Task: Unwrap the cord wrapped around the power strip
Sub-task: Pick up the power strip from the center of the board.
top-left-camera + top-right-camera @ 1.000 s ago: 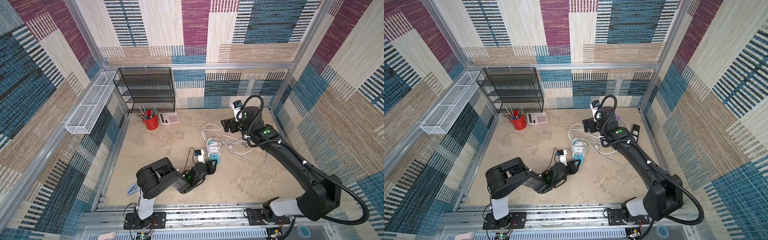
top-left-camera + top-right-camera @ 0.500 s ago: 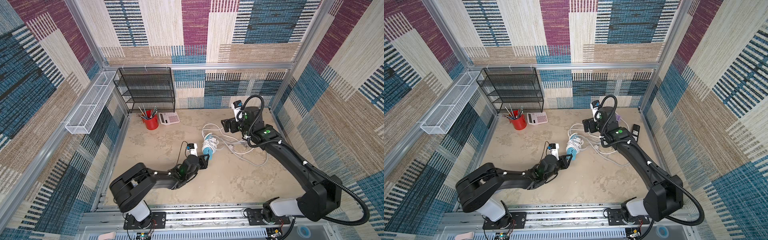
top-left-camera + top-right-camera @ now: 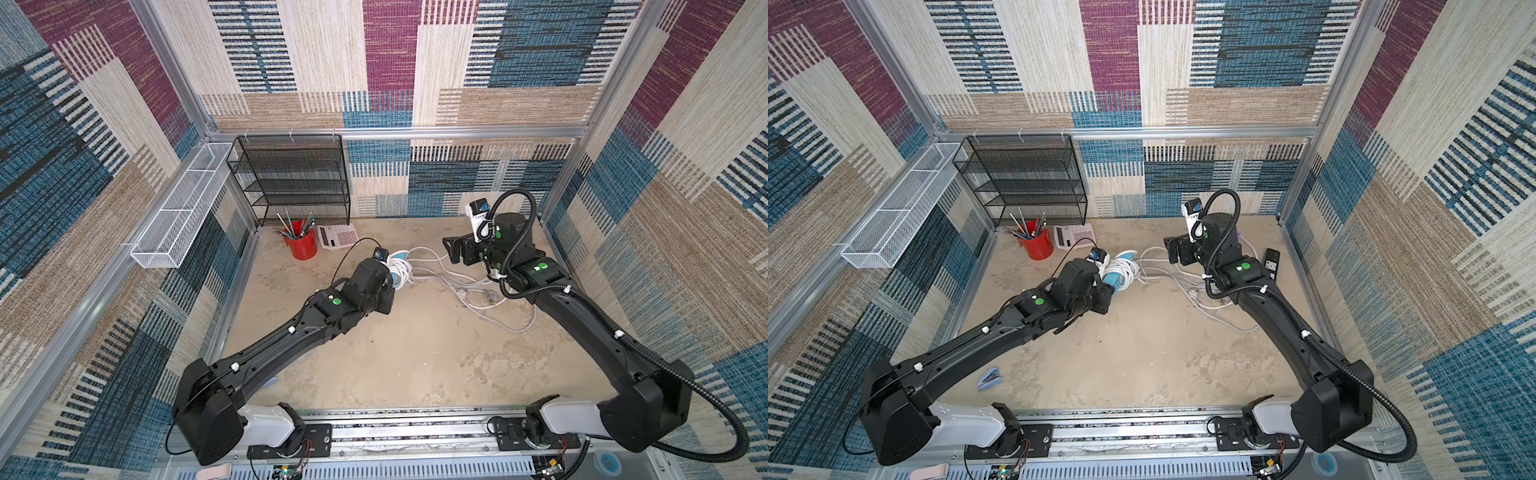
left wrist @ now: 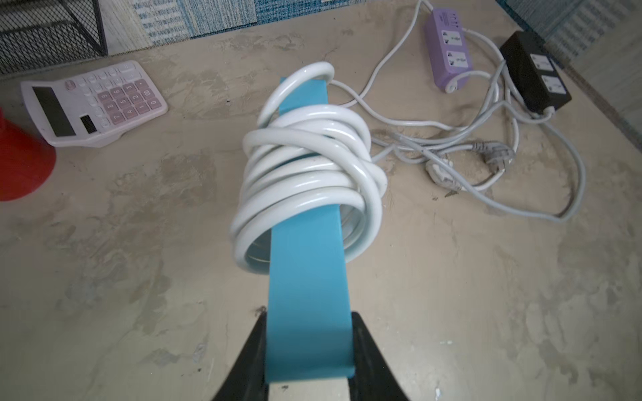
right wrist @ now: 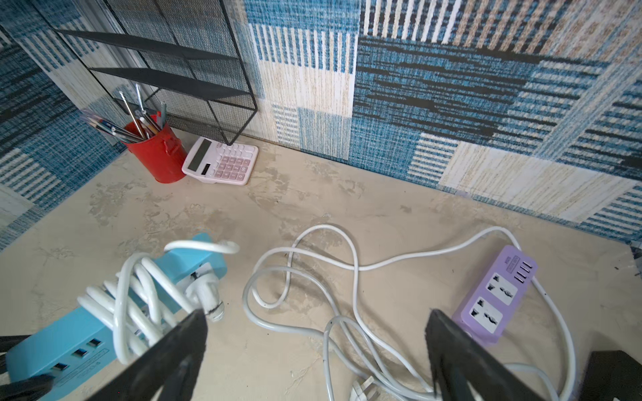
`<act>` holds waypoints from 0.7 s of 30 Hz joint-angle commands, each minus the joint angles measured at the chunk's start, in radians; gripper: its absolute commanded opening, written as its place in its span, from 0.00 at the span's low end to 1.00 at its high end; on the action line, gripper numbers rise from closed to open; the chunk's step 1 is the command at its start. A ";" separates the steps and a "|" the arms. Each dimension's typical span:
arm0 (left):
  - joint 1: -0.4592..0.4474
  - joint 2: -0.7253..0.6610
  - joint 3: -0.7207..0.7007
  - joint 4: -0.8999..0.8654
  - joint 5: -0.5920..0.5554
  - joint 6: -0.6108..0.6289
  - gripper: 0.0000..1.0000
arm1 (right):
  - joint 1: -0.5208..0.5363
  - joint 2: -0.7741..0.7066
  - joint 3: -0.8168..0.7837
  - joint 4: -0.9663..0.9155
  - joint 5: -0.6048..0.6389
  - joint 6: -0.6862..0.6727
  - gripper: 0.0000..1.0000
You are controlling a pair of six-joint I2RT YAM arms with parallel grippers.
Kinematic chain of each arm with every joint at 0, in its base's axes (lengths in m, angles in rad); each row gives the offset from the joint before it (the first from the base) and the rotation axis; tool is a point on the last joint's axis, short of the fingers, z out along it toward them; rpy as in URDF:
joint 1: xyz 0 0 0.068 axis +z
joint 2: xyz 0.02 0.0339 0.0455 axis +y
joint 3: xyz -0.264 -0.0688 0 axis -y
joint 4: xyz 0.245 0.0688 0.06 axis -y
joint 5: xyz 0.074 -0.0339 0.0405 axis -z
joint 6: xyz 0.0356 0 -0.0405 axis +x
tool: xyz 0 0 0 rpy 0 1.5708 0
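Two grippers: left gripper [image 4: 309, 321] pinches strip [image 4: 307, 270] end, cord [image 4: 305, 156] coiled ahead; right gripper [image 5: 316, 317] spread, plug [image 5: 207, 295] just beside. Step: hold. Nxt: grab plug, uncoil.

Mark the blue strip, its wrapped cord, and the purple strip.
blue strip [image 4: 307, 295], left wrist view, bare face clear of the coils.
cord [image 4: 305, 166], left wrist view, middle of the coil.
purple strip [image 5: 493, 300], right wrist view, socket face between the sockets.
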 commanded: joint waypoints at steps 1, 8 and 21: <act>0.031 -0.032 0.060 -0.005 0.033 0.192 0.00 | 0.000 -0.023 -0.008 0.064 -0.069 -0.011 0.98; 0.185 -0.054 0.181 0.083 0.327 0.304 0.00 | 0.000 -0.077 -0.017 0.119 -0.150 -0.020 0.98; 0.455 0.153 0.534 0.022 0.917 0.428 0.00 | 0.001 -0.144 -0.061 0.282 -0.292 -0.079 0.98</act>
